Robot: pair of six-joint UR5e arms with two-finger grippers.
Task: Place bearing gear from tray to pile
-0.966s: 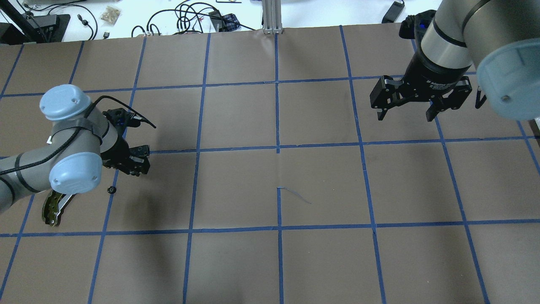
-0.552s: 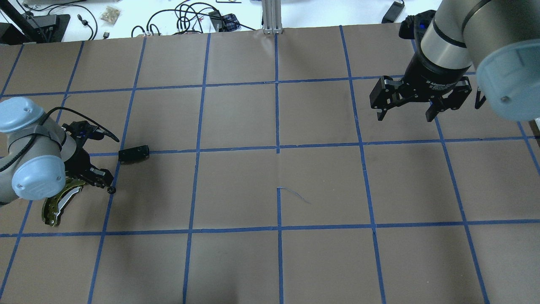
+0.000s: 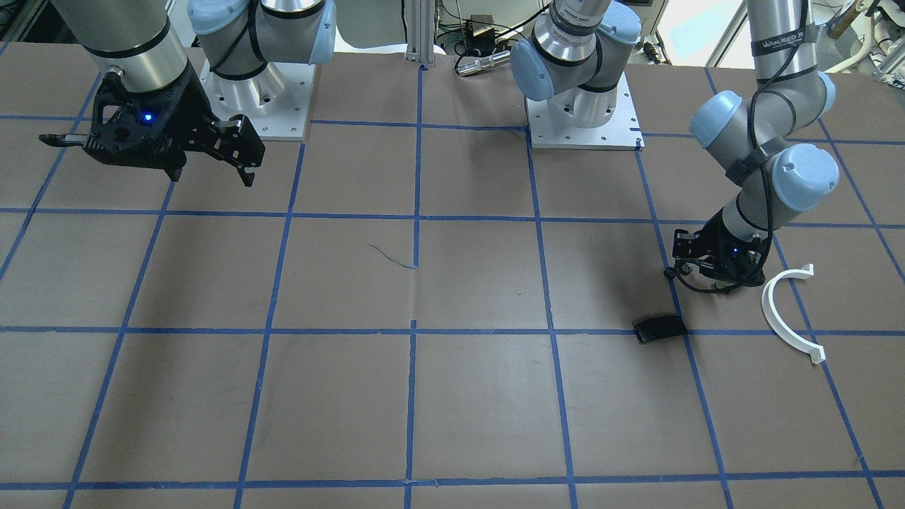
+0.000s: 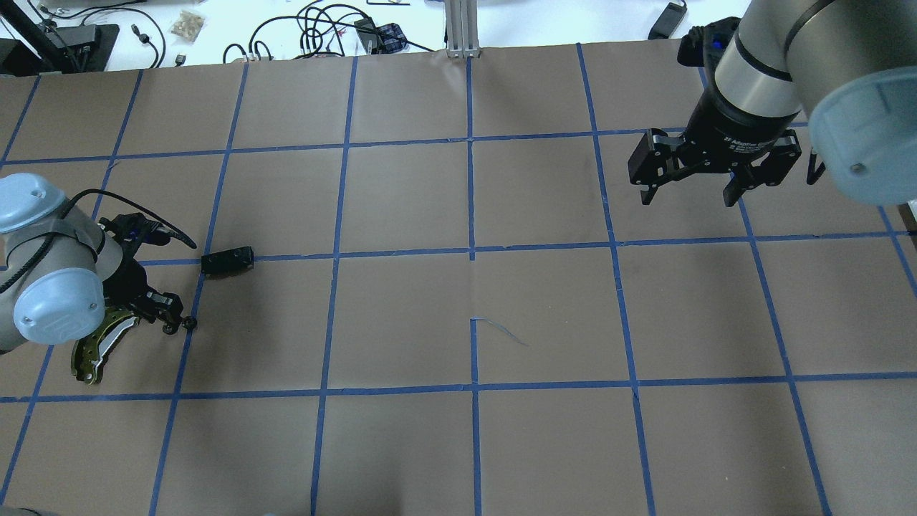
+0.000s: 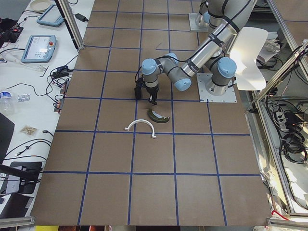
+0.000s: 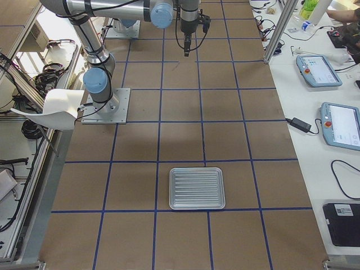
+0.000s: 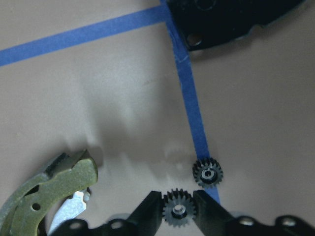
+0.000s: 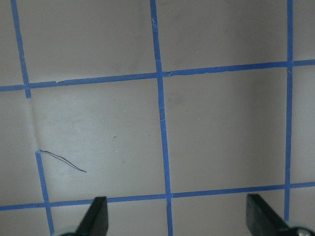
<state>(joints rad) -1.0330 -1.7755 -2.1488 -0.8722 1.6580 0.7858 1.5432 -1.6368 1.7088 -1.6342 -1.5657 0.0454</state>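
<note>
Over the table from above, the left gripper [image 4: 174, 322] sits low at the near left, just right of the olive brake shoe [image 4: 93, 350], with the black pad [image 4: 227, 259] farther out and the right gripper [image 4: 691, 183] spread wide at the far right. At the left wrist, its fingers [image 7: 146, 214] pinch a bearing gear [image 7: 178, 210], and a second gear [image 7: 207, 174] lies just beside it on blue tape [image 7: 189, 98]. Facing the robot, the white half-ring [image 3: 767, 307] lies near that gripper.

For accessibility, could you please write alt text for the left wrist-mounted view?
The left claw grips a small black toothed gear. A second black gear lies on blue tape beside it; an olive-green curved brake shoe sits lower left.
</note>
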